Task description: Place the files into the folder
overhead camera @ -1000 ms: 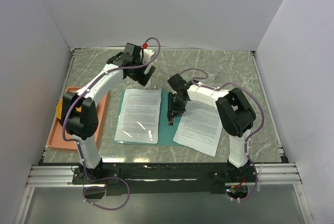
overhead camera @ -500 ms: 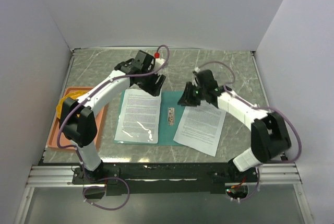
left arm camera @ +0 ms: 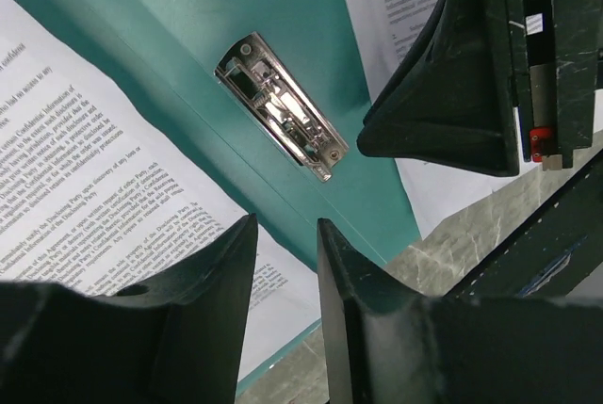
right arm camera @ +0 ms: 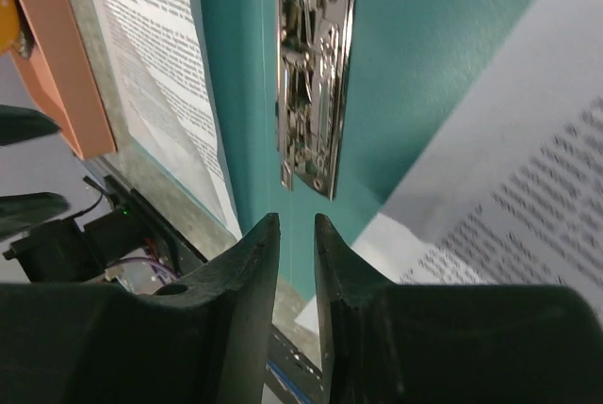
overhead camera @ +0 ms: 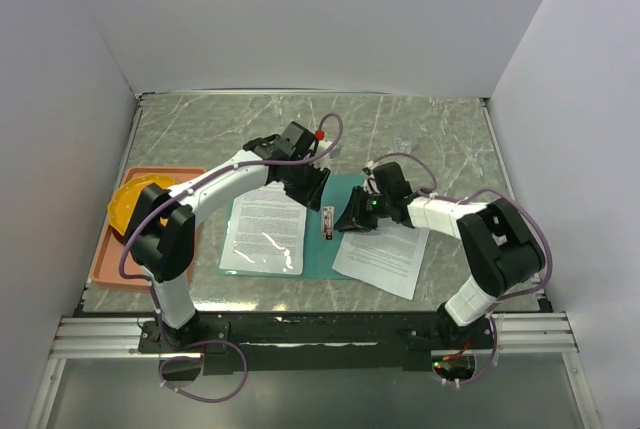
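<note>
The teal folder [overhead camera: 322, 249] lies open in the middle of the table, its metal clip [overhead camera: 328, 221] at the spine. One of the files [overhead camera: 265, 224] rests on its left half under a glossy cover. Another sheet [overhead camera: 385, 249] lies askew across the folder's right edge and the table. My left gripper [overhead camera: 312, 192] hovers just beyond the clip [left arm camera: 283, 107], open a little [left arm camera: 285, 223] with nothing between its fingers. Just right of the clip [right arm camera: 311, 74] my right gripper [overhead camera: 352, 217] stands narrowly open [right arm camera: 297, 218] and empty over the teal folder [right arm camera: 424, 65].
A salmon-orange tray [overhead camera: 105, 259] holding a yellow object [overhead camera: 135, 204] sits at the table's left edge. White walls enclose the table on three sides. Both grippers are close together over the folder's spine.
My left gripper has travelled right and nearer, from the far table to above the clip, and its jaws have narrowed. My right gripper lifted away, then came back beside the clip.
</note>
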Robot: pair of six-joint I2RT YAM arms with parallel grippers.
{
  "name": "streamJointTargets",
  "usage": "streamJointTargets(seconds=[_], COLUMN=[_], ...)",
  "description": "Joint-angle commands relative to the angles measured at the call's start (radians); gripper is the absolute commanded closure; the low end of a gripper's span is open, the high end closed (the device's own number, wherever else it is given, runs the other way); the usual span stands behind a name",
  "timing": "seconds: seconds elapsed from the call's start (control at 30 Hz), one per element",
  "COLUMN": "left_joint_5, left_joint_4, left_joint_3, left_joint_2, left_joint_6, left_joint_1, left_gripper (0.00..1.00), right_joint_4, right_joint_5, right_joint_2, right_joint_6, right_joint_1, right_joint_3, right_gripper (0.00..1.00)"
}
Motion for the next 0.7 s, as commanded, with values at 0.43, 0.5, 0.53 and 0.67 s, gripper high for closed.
streamJointTargets(seconds=[0.43, 0.5, 0.53, 0.67], left_joint_5=[0.059, 0.054, 0.05, 0.039], left_joint_4=[0.136, 0.162, 0.169, 0.196], left_joint_3=[-0.114, -0.143, -0.149, -0.181], left_joint_2=[0.035, 0.033, 0.036, 0.042], left_joint_6=[-0.086, -0.089, -0.092, -0.101], left_joint_1=[-0.062, -0.071, -0.074, -0.083], left_gripper=[0.66, 0.66, 0.65, 0.65], right_joint_4=[0.101, 0.095, 0.097, 0.109], right_joint_5=[0.007, 0.016, 0.024, 0.041], right_joint_2=[0.135, 0.145, 0.149, 0.165], right_joint_6=[0.043, 0.046, 0.048, 0.06], right_joint_1=[0.022, 0.028, 0.031, 0.046], right_joint_3=[0.053, 0.056, 0.056, 0.051], right_gripper=[0.75, 0.75, 0.75, 0.76])
